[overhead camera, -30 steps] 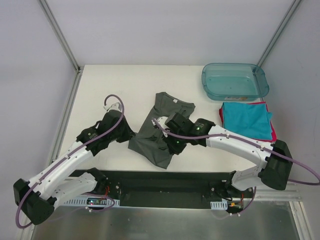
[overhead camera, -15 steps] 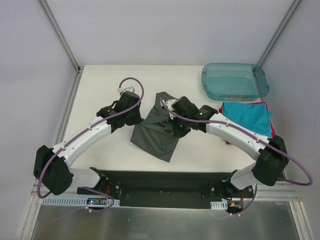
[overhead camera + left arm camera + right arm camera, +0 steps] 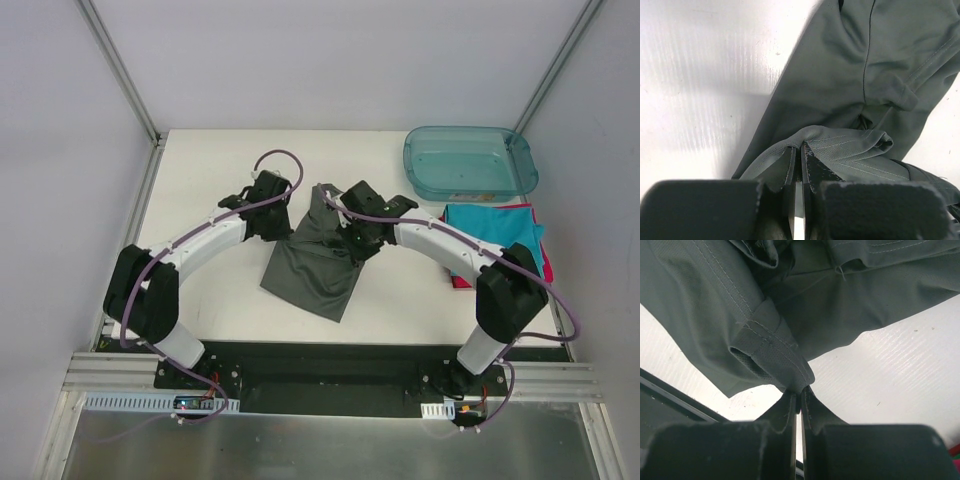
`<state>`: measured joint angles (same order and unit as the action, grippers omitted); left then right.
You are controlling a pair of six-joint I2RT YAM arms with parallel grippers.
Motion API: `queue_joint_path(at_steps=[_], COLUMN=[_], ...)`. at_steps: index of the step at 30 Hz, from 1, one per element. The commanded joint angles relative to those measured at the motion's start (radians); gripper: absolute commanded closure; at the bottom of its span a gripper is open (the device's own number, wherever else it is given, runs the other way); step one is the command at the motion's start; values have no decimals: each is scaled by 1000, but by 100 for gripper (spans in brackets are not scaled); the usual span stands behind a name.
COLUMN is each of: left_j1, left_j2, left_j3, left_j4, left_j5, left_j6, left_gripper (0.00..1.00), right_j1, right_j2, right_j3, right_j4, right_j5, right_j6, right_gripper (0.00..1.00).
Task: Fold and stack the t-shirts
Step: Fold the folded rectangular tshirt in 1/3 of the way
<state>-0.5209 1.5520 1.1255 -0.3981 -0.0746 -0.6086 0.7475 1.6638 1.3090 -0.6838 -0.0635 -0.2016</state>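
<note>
Two of three shirts were judged done. The teal tee (image 3: 492,238) was seen folded square on top of the red-pink tee (image 3: 459,281), at the right of the table (image 3: 210,170), just on the near side of the tub (image 3: 412,152). The grey tee (image 3: 315,270) was found at table ctr, only part-folded: its near half was laid flat, its far half was bunched & lifted betw. the two arms. The left gripper (image 3: 799,152) was seen w/ fingers pressed nearly together, a stitched hem edge pinched betw. them. The right gripper (image 3: 799,396) was likewise clamped to a slit on a doubled hem fold. Left to do, prob.: the fold was yet to be completed, the cloth smoothed, & the grey tee carried right & set on the stack.
</note>
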Motion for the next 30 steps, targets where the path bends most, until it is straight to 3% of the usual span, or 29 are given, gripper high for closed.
queue_joint_path(at_steps=[1,10,17,19,23,24,26,30], left_j1=[25,48,68,78,78,78,78,78], left_j2=[48,141,198,206,192,185,151,38], left_j3=[57,88,100,100,97,97,86,16], left_j4=[45,68,71,73,77,77,82,94], left_j5=[50,107,105,121,101,92,93,101], left_j6=[47,59,64,61,55,50,43,24], left_gripper=[100,100,85,73,27,19,6,1], right_j1=[-22,-68,-103,-114,-128,-128,-126,-125], right_j2=[27,83,155,172,165,156,130,21], right_j3=[50,58,82,88,93,96,92,14], right_j4=[-2,18,44,46,49,49,46,85], right_j5=[-9,-42,-44,-44,-12,0,17,-7], right_j6=[-7,7,22,30,44,42,48,85], right_gripper=[99,99,91,84,55,44,34,16])
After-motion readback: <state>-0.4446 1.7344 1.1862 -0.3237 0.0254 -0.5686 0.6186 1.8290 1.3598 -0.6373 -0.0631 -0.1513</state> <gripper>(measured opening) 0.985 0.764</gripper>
